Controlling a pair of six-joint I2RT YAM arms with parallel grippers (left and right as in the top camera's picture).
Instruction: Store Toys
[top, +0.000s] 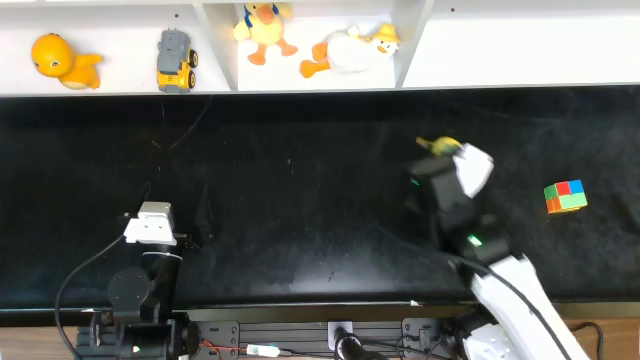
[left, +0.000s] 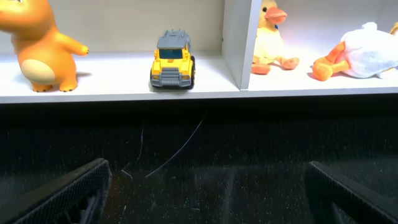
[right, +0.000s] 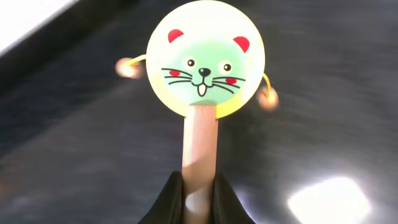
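Note:
My right gripper (right: 199, 186) is shut on the wooden handle of a rattle drum (right: 206, 59), a yellow-green disc with a cat face and two small beads on strings. From above, that right gripper (top: 440, 160) hangs over the black table right of centre, the toy's yellow edge (top: 441, 145) peeking out beyond it. A multicoloured cube (top: 565, 197) lies on the table at the right. My left gripper (left: 205, 186) stands open near the left arm's base (top: 150, 225), facing the white shelf (left: 124, 87). On the shelf stand an orange figure (left: 40, 46), a yellow truck (left: 172, 60), a duck plush (left: 272, 37) and a white plush (left: 367, 53).
The white shelf (top: 320, 88) runs along the table's far edge, split by dividers into compartments. The rightmost compartment (top: 530, 40) holds nothing. Cables trail near the left arm's base.

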